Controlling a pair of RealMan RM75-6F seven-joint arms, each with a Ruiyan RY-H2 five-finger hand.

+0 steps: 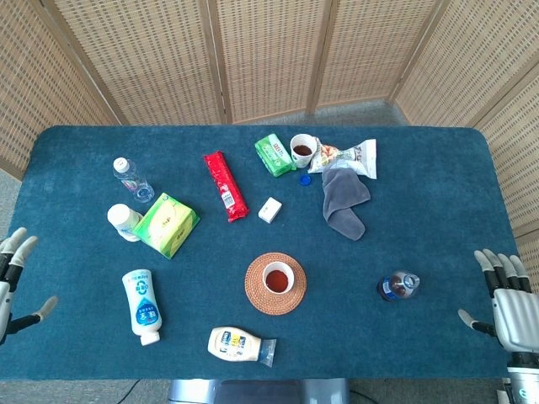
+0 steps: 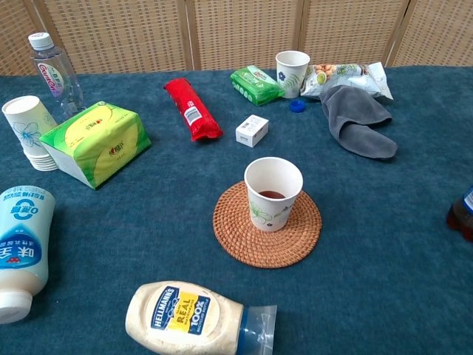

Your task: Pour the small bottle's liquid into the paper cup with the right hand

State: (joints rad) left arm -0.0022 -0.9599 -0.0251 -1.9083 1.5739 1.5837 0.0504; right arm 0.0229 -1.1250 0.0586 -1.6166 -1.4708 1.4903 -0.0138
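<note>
A paper cup [image 1: 279, 277] [image 2: 273, 193] with dark liquid in it stands on a round woven coaster [image 1: 256, 296] [image 2: 236, 244] near the table's middle. The small bottle [image 1: 397, 286] [image 2: 461, 214] of dark liquid stands upright to the right of the coaster, cut off by the chest view's right edge. My right hand [image 1: 504, 303] is off the table's right edge, fingers spread, holding nothing. At the left edge my left hand [image 1: 12, 278] is also spread and empty. Neither hand appears in the chest view.
A second cup [image 1: 302, 150] of dark liquid, green packet [image 1: 274, 155], snack bag [image 1: 349, 157], grey cloth [image 1: 344, 202], blue cap [image 1: 305, 178] lie at the back. Red packet [image 1: 226, 186], white box [image 1: 269, 209], water bottle [image 1: 132, 178], stacked cups [image 1: 124, 221], green tissue pack [image 1: 166, 225], white bottle [image 1: 142, 306], mayonnaise bottle [image 1: 240, 345] lie elsewhere.
</note>
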